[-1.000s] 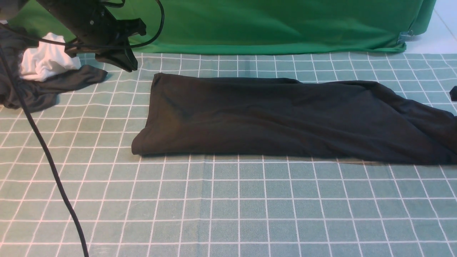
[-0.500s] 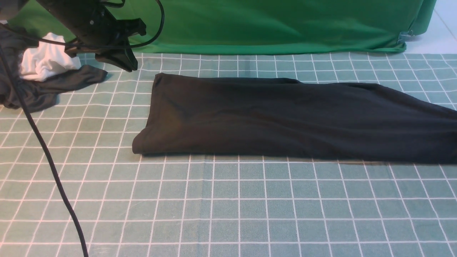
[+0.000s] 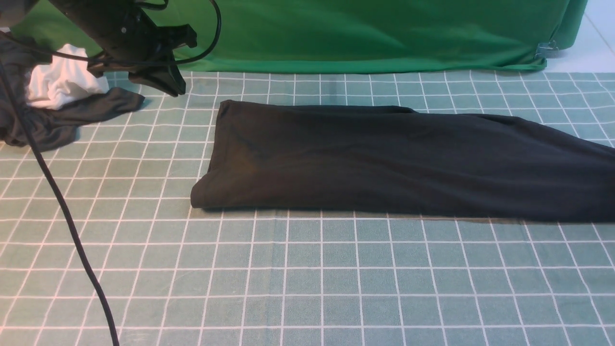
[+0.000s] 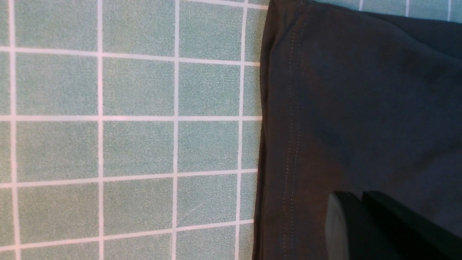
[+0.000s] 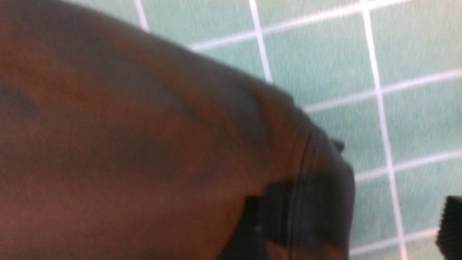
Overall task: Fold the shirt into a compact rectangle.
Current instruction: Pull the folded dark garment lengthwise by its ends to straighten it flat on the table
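Note:
The black shirt (image 3: 384, 163) lies as a long folded band across the checked tablecloth (image 3: 307, 278), running from centre-left out past the right edge. My left gripper (image 3: 174, 89) hangs shut and empty at the back left, off the shirt's left end. The left wrist view shows its closed fingertips (image 4: 355, 202) above the shirt's (image 4: 361, 108) stitched hem. The right arm is out of the front view. In the blurred right wrist view my right gripper (image 5: 352, 227) is open, fingers (image 5: 451, 224) far apart. The shirt's (image 5: 144, 144) rounded edge reaches partway into the gap.
A dark grey garment (image 3: 57, 122) with a white cloth (image 3: 62, 81) lies bunched at the back left. A black cable (image 3: 62, 211) hangs down the left side. A green backdrop (image 3: 360, 33) closes the far edge of the table.
The shirt has slid a little to the right and its right part now lies flatter. The dark fingertip seen at the right edge a second ago has left view.

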